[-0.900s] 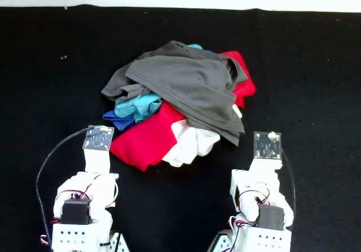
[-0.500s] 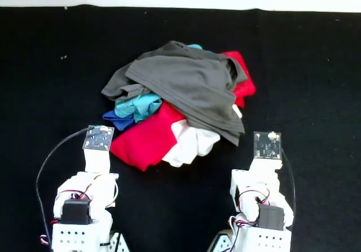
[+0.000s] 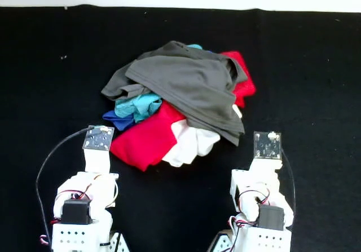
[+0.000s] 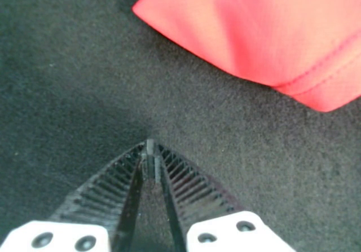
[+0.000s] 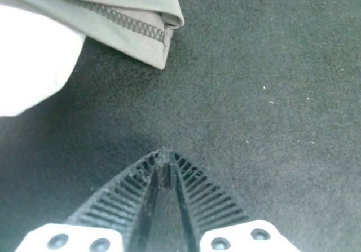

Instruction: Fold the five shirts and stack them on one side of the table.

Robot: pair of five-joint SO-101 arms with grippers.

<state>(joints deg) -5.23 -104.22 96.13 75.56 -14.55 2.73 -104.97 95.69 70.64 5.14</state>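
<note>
Left gripper (image 4: 149,147) & right gripper (image 5: 164,153): tips pressed together, both low over black table (image 3: 56,66). Red shirt (image 4: 254,32) near left one, grey shirt (image 5: 113,21) near right.

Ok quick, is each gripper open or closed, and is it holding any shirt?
Left gripper: closed, holding nothing, near the red shirt.
Right gripper: closed, holding nothing, near the grey shirt.

Grey shirt (image 3: 186,80), red shirt (image 3: 141,142), white shirt (image 3: 192,143), teal shirt (image 3: 141,104) and blue shirt (image 3: 114,119) (all plain); black table (image 3: 310,66); white arms (image 3: 95,178).
</note>
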